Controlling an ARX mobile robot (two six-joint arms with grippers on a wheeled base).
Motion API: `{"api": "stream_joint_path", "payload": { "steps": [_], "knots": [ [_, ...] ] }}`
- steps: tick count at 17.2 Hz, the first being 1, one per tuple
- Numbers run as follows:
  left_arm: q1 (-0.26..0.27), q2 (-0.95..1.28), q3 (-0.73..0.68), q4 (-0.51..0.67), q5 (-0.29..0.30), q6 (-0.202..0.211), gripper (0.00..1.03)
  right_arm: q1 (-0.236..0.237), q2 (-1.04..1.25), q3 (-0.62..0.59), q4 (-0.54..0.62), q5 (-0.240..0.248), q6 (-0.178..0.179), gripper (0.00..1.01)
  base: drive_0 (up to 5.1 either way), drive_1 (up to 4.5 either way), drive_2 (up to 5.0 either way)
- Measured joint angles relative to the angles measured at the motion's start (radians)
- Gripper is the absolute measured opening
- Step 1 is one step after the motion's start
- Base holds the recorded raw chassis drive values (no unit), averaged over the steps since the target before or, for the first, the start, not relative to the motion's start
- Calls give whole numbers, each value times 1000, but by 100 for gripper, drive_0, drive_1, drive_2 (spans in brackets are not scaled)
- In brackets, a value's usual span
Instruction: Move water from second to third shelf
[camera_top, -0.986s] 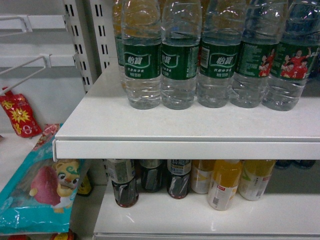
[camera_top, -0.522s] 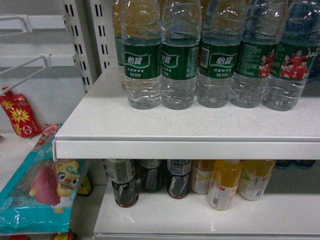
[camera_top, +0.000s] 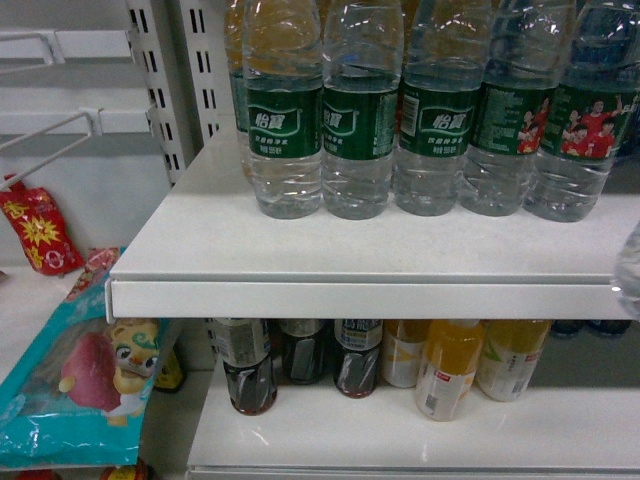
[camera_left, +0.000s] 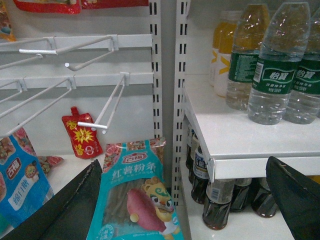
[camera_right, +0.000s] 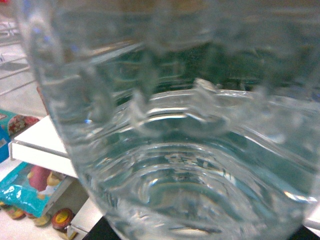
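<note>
Right wrist view is filled edge to edge by the water bottle (camera_right: 170, 140), its clear ribbed wall pressed right up to the lens, w/ a white shelf edge (camera_right: 37, 150) and a teal snack bag (camera_right: 25, 192) visible past its left side. So the bottle sits directly in front of the right wrist, between the jaws, but only their dark tips show at the bottom, either side of its base; can't tell if they pinch it or stand spread. In head view only a clear blurred sliver of it (camera_top: 630, 255) pokes in at the right edge, level w/ the upper shelf lip (camera_top: 360, 298); no arm body shows there. Left wrist view: two dark fingers (camera_left: 295, 197) frame the bottom corners, spread wide apart w/ nothing between them, pointed toward the shelf post (camera_left: 167, 100). Dark drink bottles (camera_left: 217, 210) stand ahead, between the fingers.
</note>
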Motion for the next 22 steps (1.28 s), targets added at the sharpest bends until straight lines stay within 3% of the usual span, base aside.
{"api": "stream_joint_path", "payload": {
  "steps": [3, 8, 15, 22],
  "knots": [
    [0, 0, 0, 0, 0, 0, 98, 89, 254, 60, 141, 69, 3, 40, 0, 0, 0],
    [0, 0, 0, 0, 0, 0, 98, 169, 589, 255, 226, 139, 3, 40, 0, 0, 0],
    [0, 0, 0, 0, 0, 0, 98, 174, 713, 422, 163, 169, 51, 40, 0, 0, 0],
    [0, 0, 0, 0, 0, 0, 98, 175, 781, 532, 87, 196, 59, 40, 0, 0, 0]
  ]
}}
